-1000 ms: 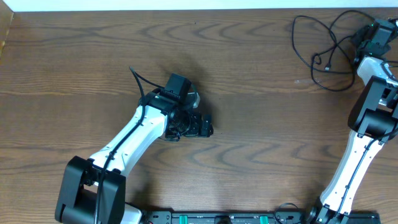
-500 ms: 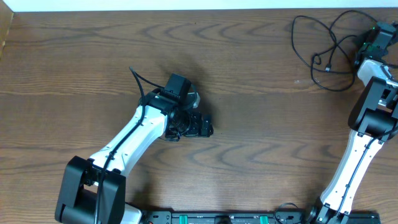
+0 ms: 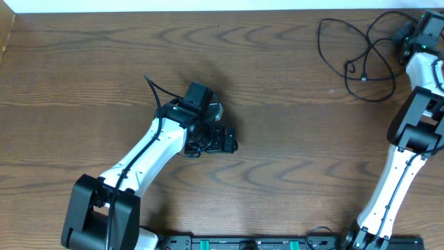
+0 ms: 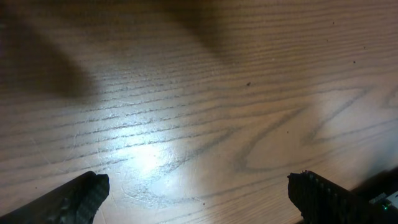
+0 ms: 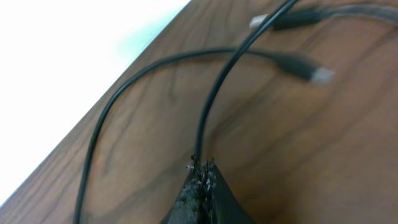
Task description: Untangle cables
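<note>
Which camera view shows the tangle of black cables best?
The overhead view: the black cables lie there nearly whole, loops and plug ends, near the far right corner of the table. The right wrist view gives only a close stretch, one strand pinched in the shut right gripper. The left wrist view shows only bare wood.

Bare wood-grain table (image 4: 249,93) fills the view. The two black fingers (image 4: 81,196) of the left hand (image 4: 199,186) sit at the bottom corners, spread wide with nothing between them. Glare patch lower left, shadow upper left. Blurry dark bit (image 4: 385,186) at the right edge, possibly robot hardware.
</note>
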Available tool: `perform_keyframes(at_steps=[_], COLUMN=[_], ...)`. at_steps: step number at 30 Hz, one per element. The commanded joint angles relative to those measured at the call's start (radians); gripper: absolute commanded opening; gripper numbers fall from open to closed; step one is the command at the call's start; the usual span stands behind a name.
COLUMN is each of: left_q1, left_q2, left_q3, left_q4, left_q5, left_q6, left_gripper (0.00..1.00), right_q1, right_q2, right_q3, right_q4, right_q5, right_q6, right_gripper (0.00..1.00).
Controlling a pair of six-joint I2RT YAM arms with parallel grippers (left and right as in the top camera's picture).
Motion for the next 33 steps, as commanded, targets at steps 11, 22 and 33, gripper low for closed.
perform_keyframes(at_steps=[11, 22, 33], left_q1=[-0.002, -0.002, -0.002], left_q2=[0.001, 0.001, 0.001], left_q3=[0.013, 0.013, 0.013], left_q4=[-0.004, -0.004, -0.004], left_q5=[0.006, 0.005, 0.006], left_q6=[0.017, 0.017, 0.017], left_gripper=[0.98, 0.98, 0.98], right_q1=[-0.167, -0.27, -0.18], right_q2=[-0.217, -0.217, -0.217], right_q3=[0.034, -0.051, -0.254], right_q4=[-0.441, -0.571, -0.274], right_q5=[0.137, -0.098, -0.185], right_q6=[0.053, 0.182, 0.19], right_gripper=[0.32, 0.44, 0.45])
